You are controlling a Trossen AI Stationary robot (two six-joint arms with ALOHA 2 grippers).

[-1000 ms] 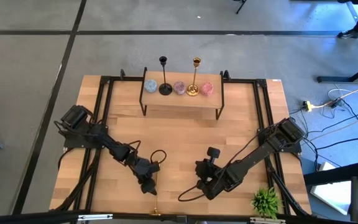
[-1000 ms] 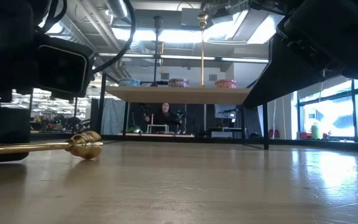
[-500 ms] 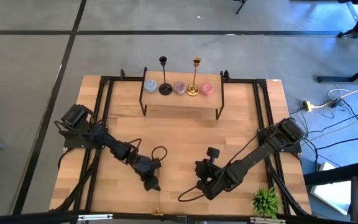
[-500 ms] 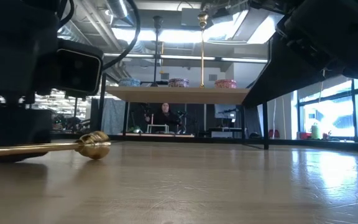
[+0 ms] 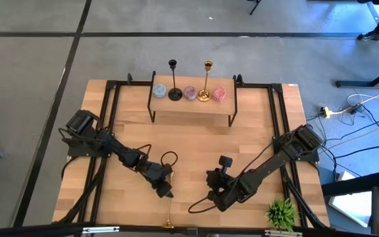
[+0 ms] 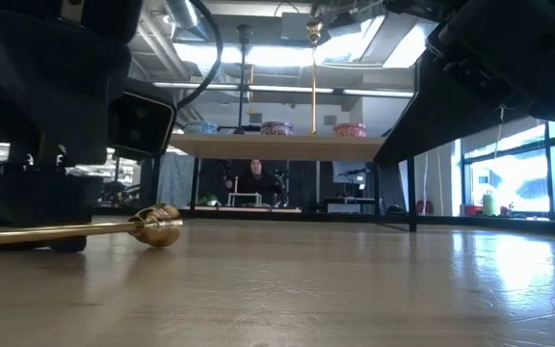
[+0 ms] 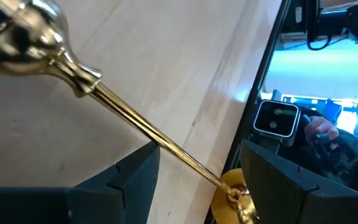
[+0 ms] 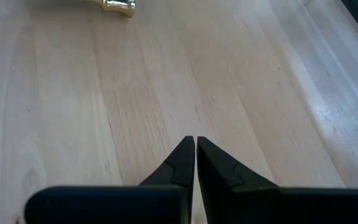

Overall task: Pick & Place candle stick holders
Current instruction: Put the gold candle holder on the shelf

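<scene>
Gold holder point(image 7: 135, 121) lies flat on the table point(image 5: 196, 151), well in front of the shelf point(image 5: 193, 108), near the table's front edge. Its stem runs right between the fingers point(image 7: 138, 171) of the left gripper point(image 5: 165, 192), and the cup end point(image 6: 157, 225) pokes out past them. Jaws are spread wide, one either side of the stem, nothing squeezed yet.

Up on the shelf: black holder point(image 5: 174, 82) and second gold one point(image 5: 206, 82), both upright among the little tins point(image 5: 190, 93). So two placed, by the look of it, one to go.

Right gripper point(image 5: 214, 194) waits in front of the shelf too, right of the left one, fingers point(image 8: 182, 163) pinched together, empty.

Risks from here, imo:
- Stem's thin, round, shiny. If the jaws close off-centre it could roll or squirt out sideways.
- Grabbing far from the heavy base, the thing may swing or droop once lifted.
- It's close to the front edge, so a nudge could send it off the table.
- At the shelf, a tilted holder could clip the two standing there & topple them.
</scene>
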